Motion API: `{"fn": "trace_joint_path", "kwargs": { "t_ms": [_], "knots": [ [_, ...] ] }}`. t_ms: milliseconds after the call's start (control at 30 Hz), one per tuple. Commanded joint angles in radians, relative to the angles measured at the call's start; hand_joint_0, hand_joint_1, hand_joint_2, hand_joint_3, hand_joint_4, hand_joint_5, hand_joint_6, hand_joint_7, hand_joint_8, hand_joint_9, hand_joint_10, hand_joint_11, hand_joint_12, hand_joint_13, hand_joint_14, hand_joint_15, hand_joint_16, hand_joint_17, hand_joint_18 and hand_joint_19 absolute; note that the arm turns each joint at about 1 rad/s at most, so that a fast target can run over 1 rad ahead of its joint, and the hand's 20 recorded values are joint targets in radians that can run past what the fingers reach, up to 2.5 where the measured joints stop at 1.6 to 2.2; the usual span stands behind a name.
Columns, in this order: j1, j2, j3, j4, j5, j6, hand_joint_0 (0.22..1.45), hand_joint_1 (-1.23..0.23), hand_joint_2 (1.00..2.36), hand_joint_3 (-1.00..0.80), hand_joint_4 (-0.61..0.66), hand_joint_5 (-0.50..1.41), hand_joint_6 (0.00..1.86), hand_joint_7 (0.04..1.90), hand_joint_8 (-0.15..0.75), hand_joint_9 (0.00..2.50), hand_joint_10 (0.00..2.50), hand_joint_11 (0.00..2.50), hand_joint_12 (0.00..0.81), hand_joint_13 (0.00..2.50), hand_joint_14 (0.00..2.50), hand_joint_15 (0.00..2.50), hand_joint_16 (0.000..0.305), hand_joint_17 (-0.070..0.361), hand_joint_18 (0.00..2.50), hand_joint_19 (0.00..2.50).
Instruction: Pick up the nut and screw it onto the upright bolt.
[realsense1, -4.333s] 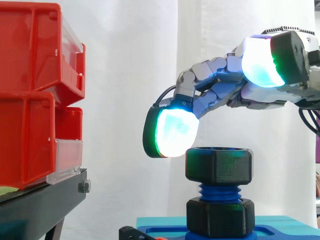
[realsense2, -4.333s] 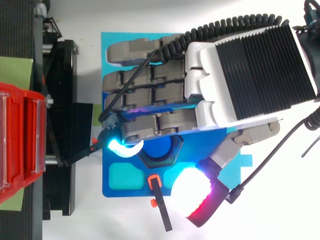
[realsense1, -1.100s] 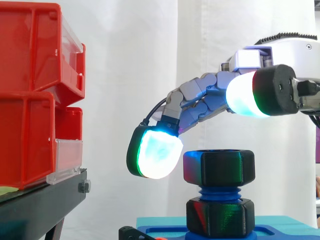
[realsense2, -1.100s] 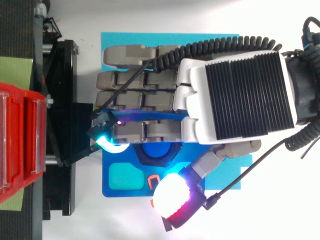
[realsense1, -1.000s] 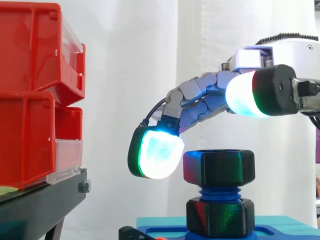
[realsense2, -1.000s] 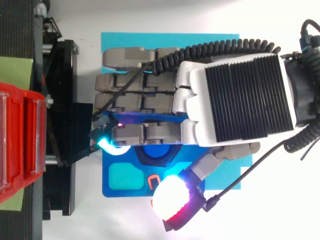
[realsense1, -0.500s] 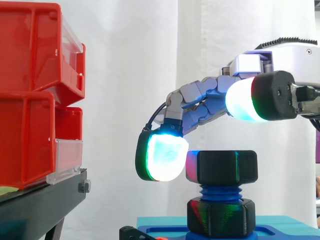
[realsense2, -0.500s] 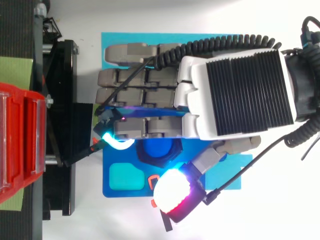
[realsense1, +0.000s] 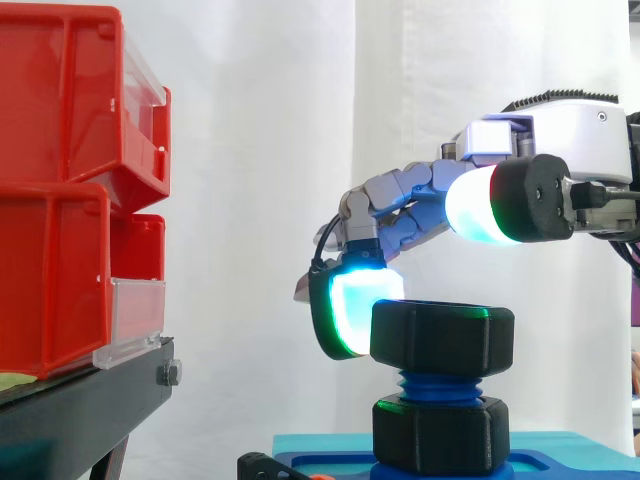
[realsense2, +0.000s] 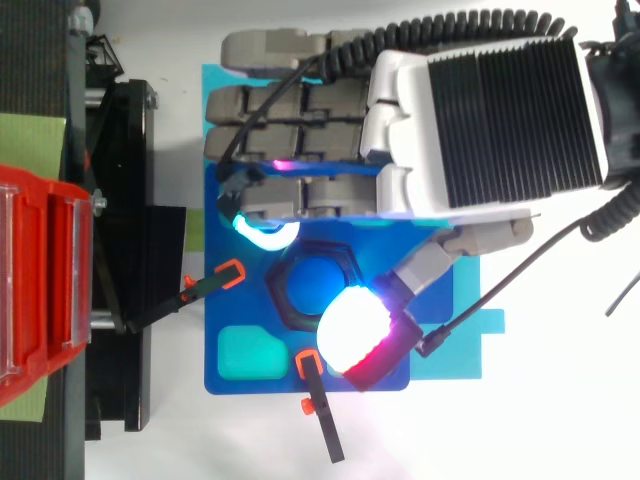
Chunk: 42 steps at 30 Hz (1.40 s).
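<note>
A: Where is the nut?
B: Low and right of centre in the side view, the black nut (realsense1: 442, 338) sits on top of the upright blue bolt (realsense1: 438, 385), above a second nut (realsense1: 440, 432) at its foot.
A: And the robot hand?
B: The robot hand (realsense2: 490, 120) reaches in from the right, over and against the nut. Whether it grips the nut, I cannot tell. Red bins (realsense1: 60, 190) stand at the left edge.
</note>
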Motion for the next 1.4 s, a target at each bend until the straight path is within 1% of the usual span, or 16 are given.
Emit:
{"fn": "trace_joint_path", "kwargs": {
  "t_ms": [0,233,300,333,400,467,567,700,767,833,867,900,1000,1100,1233,1367],
  "knots": [
    [-0.014,-0.002,0.0,0.002,-0.014,-0.001,0.5,-0.16,1.0,-0.5,0.29,-0.04,0.5,1.35,0.296,0.65,0.0,0.0,0.279,0.51,0.0,0.0,0.029,0.066,0.24,0.0],
    [-0.037,0.0,0.0,0.012,-0.041,-0.001,0.5,-0.16,1.0,-0.5,0.28,-0.04,0.5,1.3,0.295,0.68,0.0,0.0,0.273,0.53,0.0,0.0,0.028,0.064,0.27,0.0],
    [-0.043,0.0,0.005,0.011,-0.049,-0.001,0.5,-0.16,1.0,-0.5,0.31,-0.08,0.5,1.08,0.284,0.65,0.0,0.0,0.279,0.53,0.0,0.0,0.029,0.066,0.27,0.0],
    [-0.046,0.0,0.016,0.008,-0.055,-0.001,0.5,-0.16,1.0,-0.5,0.3,-0.08,0.5,1.07,0.279,0.64,0.0,0.0,0.281,0.52,0.0,0.0,0.029,0.066,0.27,0.0],
    [-0.051,0.0,0.026,-0.001,-0.066,-0.001,0.49,-0.16,1.0,-0.5,0.27,-0.11,0.5,0.88,0.264,0.59,0.0,0.0,0.286,0.5,0.0,0.0,0.031,0.069,0.26,0.0],
    [-0.057,0.0,0.042,-0.015,-0.077,-0.001,0.49,-0.16,1.0,-0.5,0.25,-0.12,0.5,0.81,0.261,0.58,0.0,0.0,0.29,0.49,0.0,0.0,0.031,0.071,0.26,0.0],
    [-0.058,0.0,0.049,-0.018,-0.078,-0.001,0.48,-0.13,1.0,-0.5,0.21,-0.15,0.5,0.7,0.246,0.52,0.0,0.0,0.294,0.44,0.0,0.0,0.034,0.077,0.22,0.0],
    [-0.052,0.0,0.049,-0.017,-0.073,0.001,0.49,0.02,1.0,-0.5,0.16,-0.17,0.5,0.59,0.19,0.43,0.0,0.0,0.281,0.3,0.0,0.0,0.035,0.079,0.09,0.0],
    [-0.041,0.0,0.051,-0.011,-0.07,0.005,0.49,0.05,1.0,-0.5,0.15,-0.17,0.5,0.58,0.179,0.4,0.0,0.0,0.286,0.28,0.0,0.0,0.035,0.078,0.07,0.0],
    [-0.034,-0.002,0.051,-0.006,-0.066,0.008,0.49,0.06,1.0,-0.5,0.14,-0.17,0.5,0.58,0.178,0.39,0.0,0.0,0.287,0.27,0.0,0.0,0.035,0.078,0.05,0.0],
    [-0.02,0.0,0.049,-0.003,-0.05,0.019,0.49,0.06,1.0,-0.5,0.15,-0.17,0.5,0.57,0.178,0.38,0.0,0.0,0.289,0.26,0.0,0.0,0.035,0.078,0.04,0.0],
    [-0.017,0.0,0.051,-0.004,-0.044,0.022,0.5,0.07,1.0,-0.5,0.14,-0.18,0.5,0.57,0.177,0.38,0.0,0.0,0.287,0.26,0.0,0.0,0.034,0.077,0.03,0.0],
    [0.005,0.0,0.046,-0.006,-0.003,0.041,0.51,0.05,1.0,-0.5,0.14,-0.18,0.5,0.57,0.176,0.38,0.0,0.0,0.284,0.26,0.0,0.0,0.034,0.076,0.03,0.0],
    [0.012,0.0,0.02,0.0,0.003,0.059,0.52,0.05,1.0,-0.5,0.14,-0.18,0.5,0.58,0.18,0.37,0.0,0.0,0.284,0.27,0.0,0.0,0.034,0.076,0.05,0.0],
    [0.026,-0.002,0.017,0.0,0.008,0.105,0.52,0.05,1.0,-0.5,0.14,-0.17,0.5,0.58,0.184,0.38,0.0,0.0,0.284,0.28,0.0,0.0,0.033,0.075,0.05,0.0],
    [0.035,0.0,0.017,-0.003,0.009,0.116,0.51,0.05,1.0,-0.5,0.15,-0.17,0.5,0.58,0.188,0.38,0.0,0.0,0.287,0.29,0.0,0.0,0.033,0.075,0.06,0.0]
  ]
}}
